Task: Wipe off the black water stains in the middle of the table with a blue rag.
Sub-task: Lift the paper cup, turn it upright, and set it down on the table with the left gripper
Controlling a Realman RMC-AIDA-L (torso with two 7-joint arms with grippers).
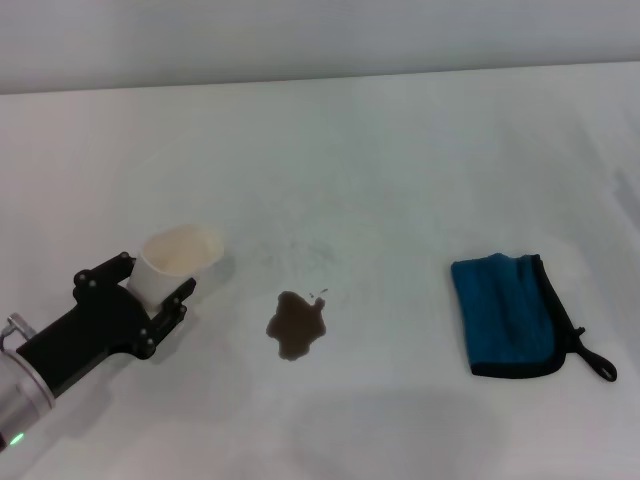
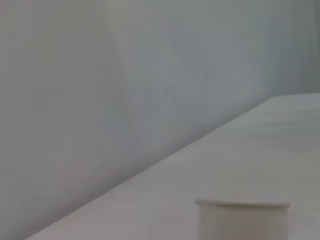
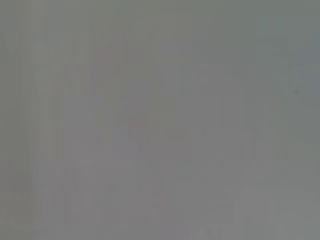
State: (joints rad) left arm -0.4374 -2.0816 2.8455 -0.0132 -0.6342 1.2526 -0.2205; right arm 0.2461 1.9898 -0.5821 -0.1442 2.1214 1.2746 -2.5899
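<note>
The black water stains (image 1: 297, 325) form a small dark puddle near the middle of the white table (image 1: 400, 170). To their right lies the blue rag (image 1: 508, 314), folded flat, with black edging and a loop tag toward the front right. No gripper touches it. At the left, my left gripper (image 1: 157, 278) is shut on a white paper cup (image 1: 178, 254), which is held tilted with its mouth up, left of the stains. The cup's rim (image 2: 242, 203) also shows in the left wrist view. My right gripper is out of view.
The table's far edge (image 1: 320, 80) meets a plain grey wall. The right wrist view shows only a flat grey surface.
</note>
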